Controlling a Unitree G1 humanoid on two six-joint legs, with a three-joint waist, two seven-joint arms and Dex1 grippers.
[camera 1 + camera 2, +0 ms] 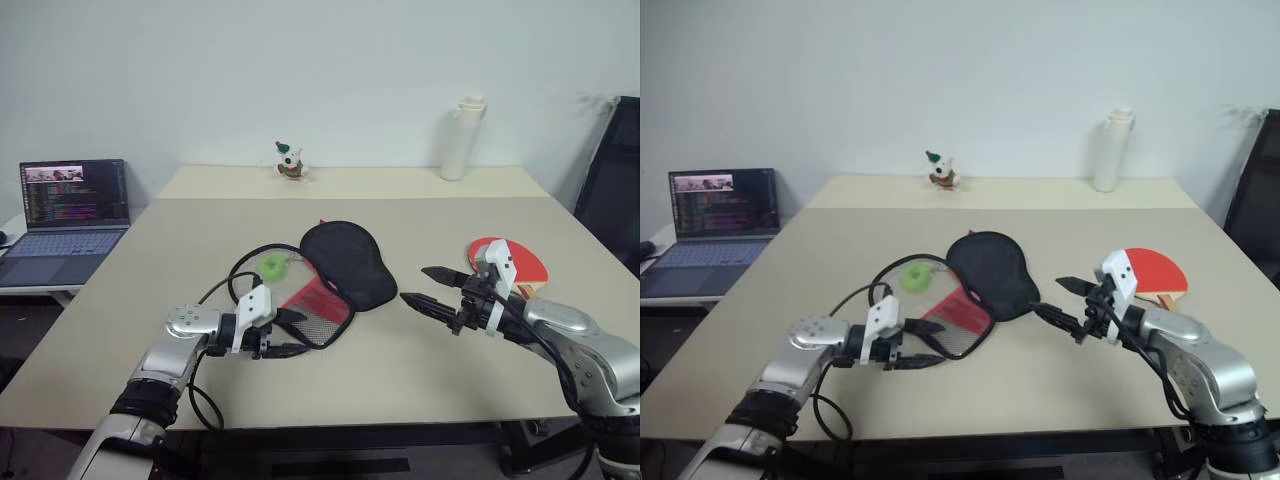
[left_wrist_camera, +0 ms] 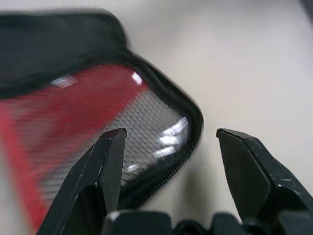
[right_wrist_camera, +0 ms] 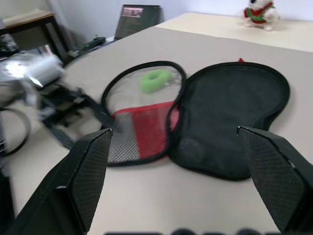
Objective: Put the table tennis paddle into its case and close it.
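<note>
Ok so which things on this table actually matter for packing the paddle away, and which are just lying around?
For the job:
- table tennis paddle, on the table by the right gripper
- case, lying unzipped and spread open in front of the left gripper

Lying about:
- green ring on the case
- white bottle
- small toy figure
- laptop on a side table

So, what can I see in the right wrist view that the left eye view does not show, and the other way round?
Right wrist view alone: a close look at the open case, both halves laid flat.

Left eye view alone: the paddle lying behind the right gripper, the white bottle at the table's far edge, and the right forearm.

Both: the case, the green ring on it, the laptop, the small toy figure, and the left gripper at the case's near end, open. The right gripper is open too.
</note>
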